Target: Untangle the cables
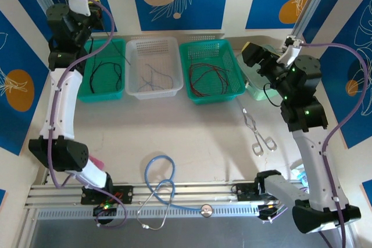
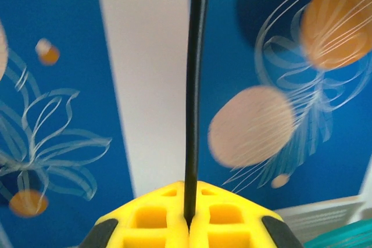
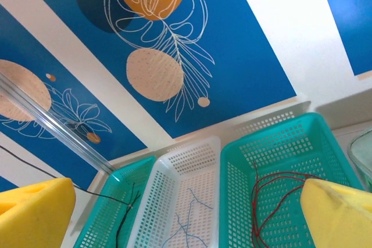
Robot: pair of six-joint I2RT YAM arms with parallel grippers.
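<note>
- Black cable [image 2: 195, 85] is pinched in the closed left gripper [image 2: 189, 222], above the teal basket [image 1: 102, 97].
- Right gripper [image 3: 186, 219] is spread wide, empty.
- Judged step: depositing; lowering and release are required next.

The left arm [image 1: 61, 94] stretches up the left edge of the overhead frame. The left tool [image 1: 93, 1] sits at upper left, its yellow fingers [image 2: 151, 219] pressed together on a thin black cable [image 2: 195, 85]. The right arm [image 1: 311, 149] stands along the right edge, elbow bent inward. The right tool [image 1: 249, 49] is at upper right, its yellow fingers [image 3: 35, 213] spread wide and holding nothing.
</note>
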